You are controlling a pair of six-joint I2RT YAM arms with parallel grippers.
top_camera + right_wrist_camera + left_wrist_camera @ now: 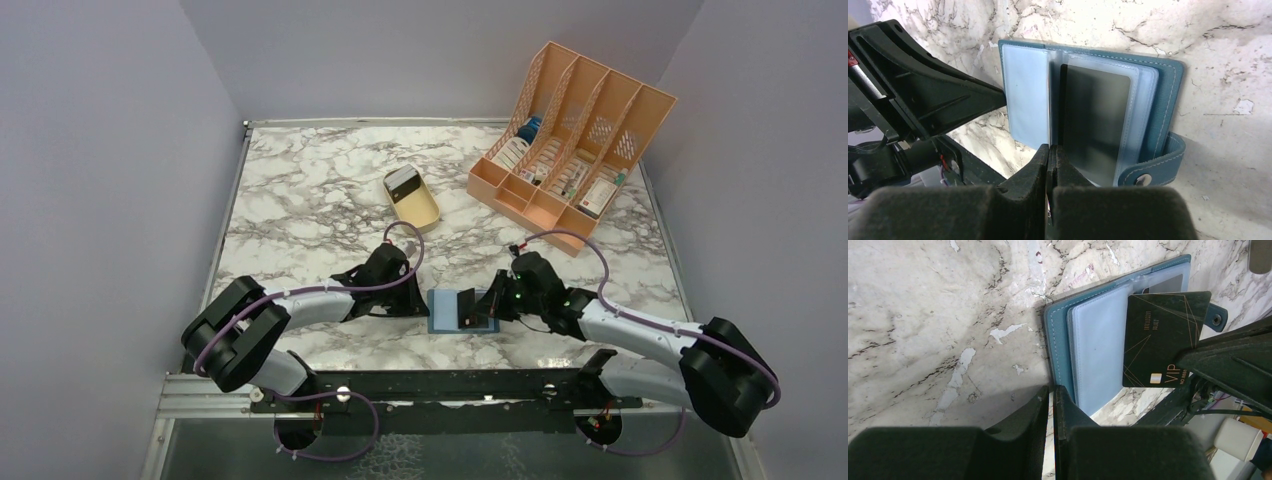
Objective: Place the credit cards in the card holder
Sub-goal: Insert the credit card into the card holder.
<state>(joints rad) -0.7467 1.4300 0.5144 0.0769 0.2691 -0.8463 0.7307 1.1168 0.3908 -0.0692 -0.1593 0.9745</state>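
Observation:
The card holder (447,310) lies open near the front edge, pale blue pockets up; it also shows in the left wrist view (1098,350) and the right wrist view (1025,100). My right gripper (482,310) (1049,147) is shut on a black credit card (1160,340) marked VIP and holds it tilted over the holder's right half, edge-on in its own view (1063,105). A dark card (1098,120) sits inside a clear pocket. My left gripper (418,300) (1052,389) is shut on the holder's left edge. A pale-faced card (402,180) lies in the tan tray (425,212).
An orange slotted file rack (570,140) with small items stands at the back right. The tan tray sits mid-table behind the arms. Grey walls close in the marble table on the left, the back and the right.

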